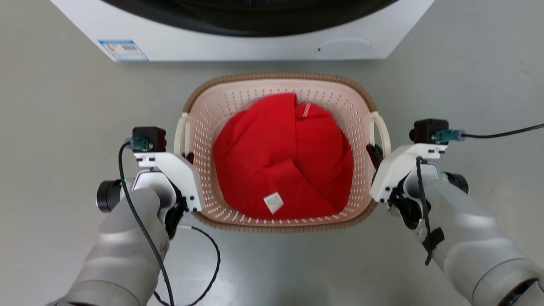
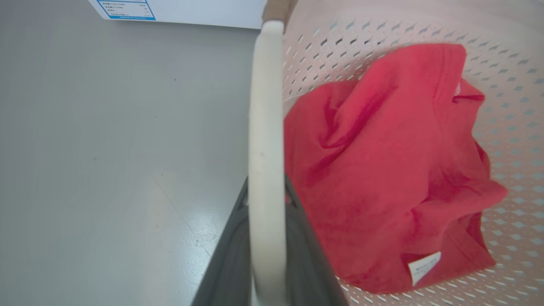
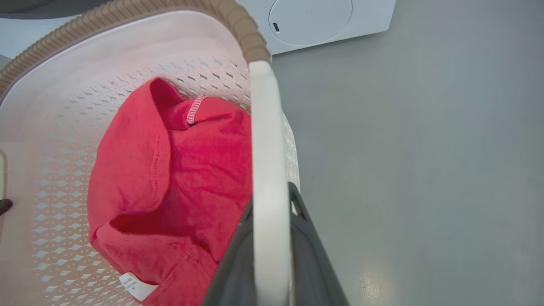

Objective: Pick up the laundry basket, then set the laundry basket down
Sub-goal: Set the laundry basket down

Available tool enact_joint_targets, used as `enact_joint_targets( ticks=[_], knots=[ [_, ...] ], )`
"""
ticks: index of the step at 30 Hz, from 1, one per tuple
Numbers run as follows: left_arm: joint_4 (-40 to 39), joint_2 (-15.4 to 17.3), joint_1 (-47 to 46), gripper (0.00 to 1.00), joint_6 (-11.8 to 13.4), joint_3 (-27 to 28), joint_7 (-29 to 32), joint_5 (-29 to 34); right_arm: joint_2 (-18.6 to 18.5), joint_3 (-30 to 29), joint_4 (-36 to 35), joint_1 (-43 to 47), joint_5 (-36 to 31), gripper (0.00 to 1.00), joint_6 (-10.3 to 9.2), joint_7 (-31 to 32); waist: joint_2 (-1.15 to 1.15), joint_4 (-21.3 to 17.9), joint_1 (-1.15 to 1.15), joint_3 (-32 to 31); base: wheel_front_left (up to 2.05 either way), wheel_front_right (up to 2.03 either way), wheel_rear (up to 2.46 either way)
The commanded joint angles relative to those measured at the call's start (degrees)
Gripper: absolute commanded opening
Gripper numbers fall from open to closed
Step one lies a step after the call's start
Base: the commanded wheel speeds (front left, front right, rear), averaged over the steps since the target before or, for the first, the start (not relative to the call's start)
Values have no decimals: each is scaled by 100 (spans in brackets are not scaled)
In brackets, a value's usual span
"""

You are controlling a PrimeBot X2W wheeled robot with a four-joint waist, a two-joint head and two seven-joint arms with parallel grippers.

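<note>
Pale forearms fill the near corners of the head view, the left forearm (image 1: pixel 123 246) and the right forearm (image 1: pixel 471 229), each reaching to one side of the laundry basket (image 1: pixel 272 77). The left hand (image 1: pixel 187 159) is clamped on the left loop handle (image 2: pixel 264 127). In its wrist view the two dark fingers (image 2: pixel 229 259) sit close on either side of the white bar. The right hand (image 1: pixel 375 154) is clamped the same way on the right loop handle (image 3: pixel 265 140).

Between the two hands, the basket sits centred over the grey floor (image 1: pixel 63 127). I cannot tell whether it rests there or hangs just clear of it. A crumpled red garment (image 1: pixel 282 157) with a small white tag (image 1: pixel 273 202) covers most of the basket's bottom.

Thin perforated plastic with one soft garment inside should be light and fairly stiff, though the walls would likely give a little if squeezed. The handles look like the right place to hold it, but their smooth, narrow bars could turn within the fingers. Raising and lowering both sides evenly should therefore keep the basket from tipping.

Just beyond the basket's far rim stands the white washing machine (image 1: pixel 238 42), near it but not touching, with a blue-edged label (image 1: pixel 123 50) at its left corner.
</note>
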Motion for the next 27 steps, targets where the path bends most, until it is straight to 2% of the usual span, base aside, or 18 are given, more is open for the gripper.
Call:
enact_joint_targets(
  ticks=[1,27],
  knots=[
    [-69,214,-189,0,45,85,-104,29,-23,63,-107,-63,-6,0,44,-154,0,21,0,275,0,0,0],
    [-52,371,-1217,0,142,-39,-854,74,-62,447,-254,-1041,-1,0,44,-825,0,56,0,1766,0,0,0]
  ],
)
